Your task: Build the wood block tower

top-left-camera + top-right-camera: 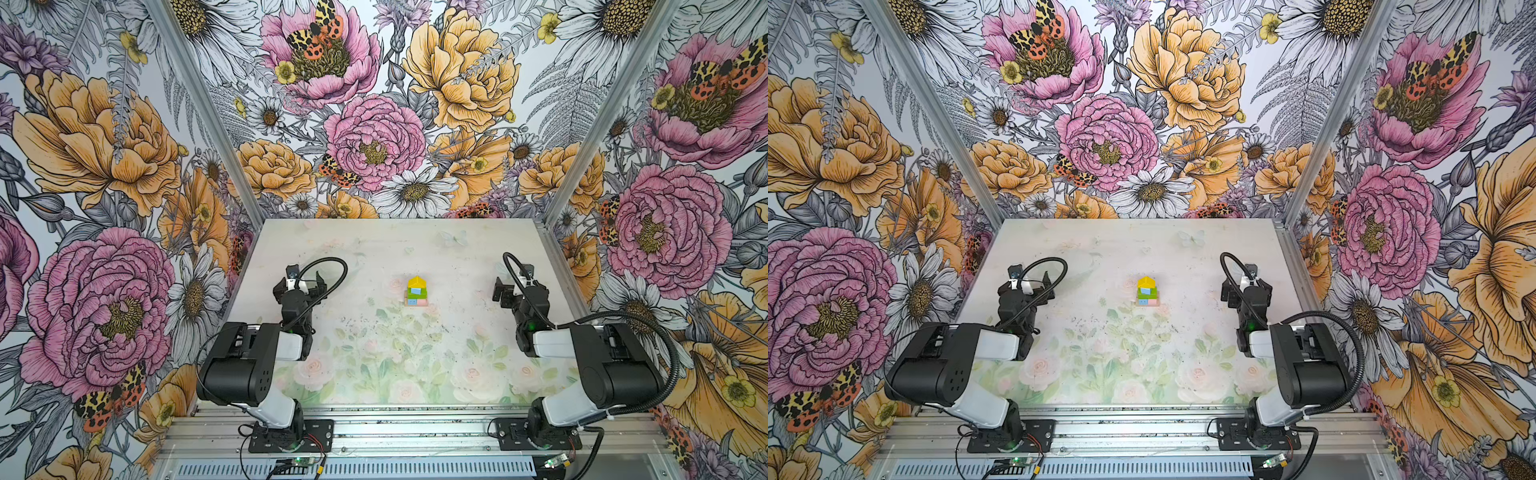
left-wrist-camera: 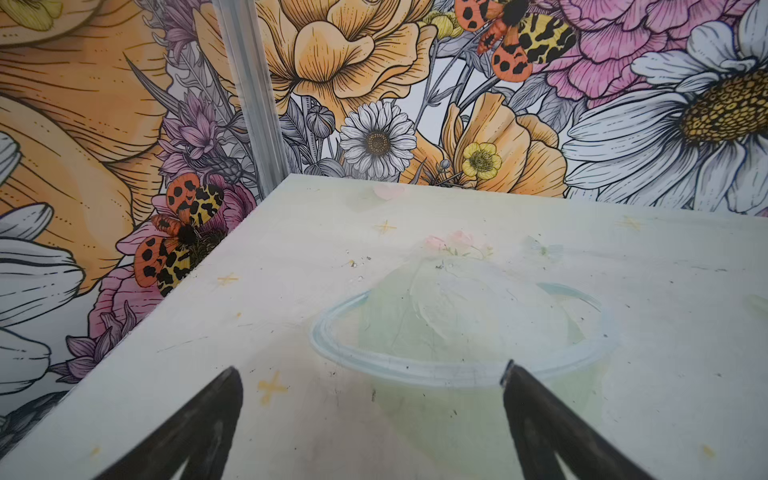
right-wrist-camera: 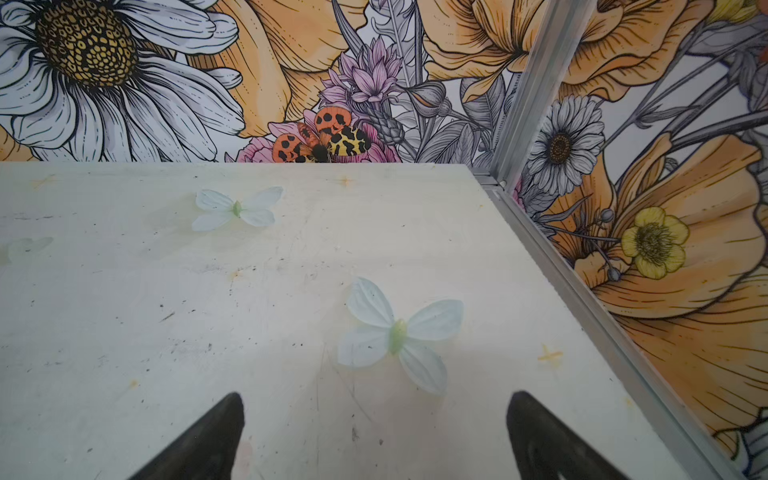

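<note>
The tower (image 1: 416, 291) (image 1: 1147, 292) stands upright in the middle of the table in both top views. Its wood blocks are stacked: a tan plank at the base, a light blue brick (image 1: 411, 302) and a pink brick (image 1: 422, 302) side by side, a green brick (image 1: 414, 295), a light blue cube and a yellow roof piece (image 1: 417, 281) on top. My left gripper (image 1: 300, 286) (image 1: 1026, 286) (image 2: 372, 374) hovers open and empty well left of the tower. Far to the tower's right, my right gripper (image 1: 517, 286) (image 1: 1246, 286) (image 3: 374, 401) is open and empty too. Neither wrist view shows the tower.
The table (image 1: 374, 249) carries a faded floral print, with painted butterflies (image 3: 397, 336) and a pale ring (image 2: 457, 365) that are flat marks. Floral walls and aluminium posts (image 2: 253, 95) (image 3: 536, 83) close in the back and sides. A metal rail (image 1: 415, 428) runs along the front.
</note>
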Tool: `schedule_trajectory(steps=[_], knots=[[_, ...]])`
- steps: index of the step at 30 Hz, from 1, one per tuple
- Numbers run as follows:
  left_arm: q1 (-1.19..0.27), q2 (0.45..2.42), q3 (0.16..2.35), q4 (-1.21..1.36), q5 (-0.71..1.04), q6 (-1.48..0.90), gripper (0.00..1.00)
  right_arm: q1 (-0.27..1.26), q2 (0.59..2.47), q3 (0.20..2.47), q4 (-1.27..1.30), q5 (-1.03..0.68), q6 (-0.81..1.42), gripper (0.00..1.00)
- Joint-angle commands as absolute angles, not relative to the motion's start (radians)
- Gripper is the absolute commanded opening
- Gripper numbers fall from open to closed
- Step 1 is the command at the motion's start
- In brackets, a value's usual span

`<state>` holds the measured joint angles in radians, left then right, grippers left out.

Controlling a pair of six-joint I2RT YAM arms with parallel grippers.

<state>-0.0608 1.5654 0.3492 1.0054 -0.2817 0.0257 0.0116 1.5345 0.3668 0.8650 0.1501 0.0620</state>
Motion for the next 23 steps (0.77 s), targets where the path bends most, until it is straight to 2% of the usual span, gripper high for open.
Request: schedule_trajectory(steps=[1,23], knots=[[-0.056,1.558,0.353,1.003,-0.31,0.017,0.99,0.007,1.536,0.387,0.876,0.16,0.072,1.0],[-0.057,1.558,0.354,1.003,-0.31,0.016,0.99,-0.012,1.537,0.396,0.857,0.119,0.083,1.0]])
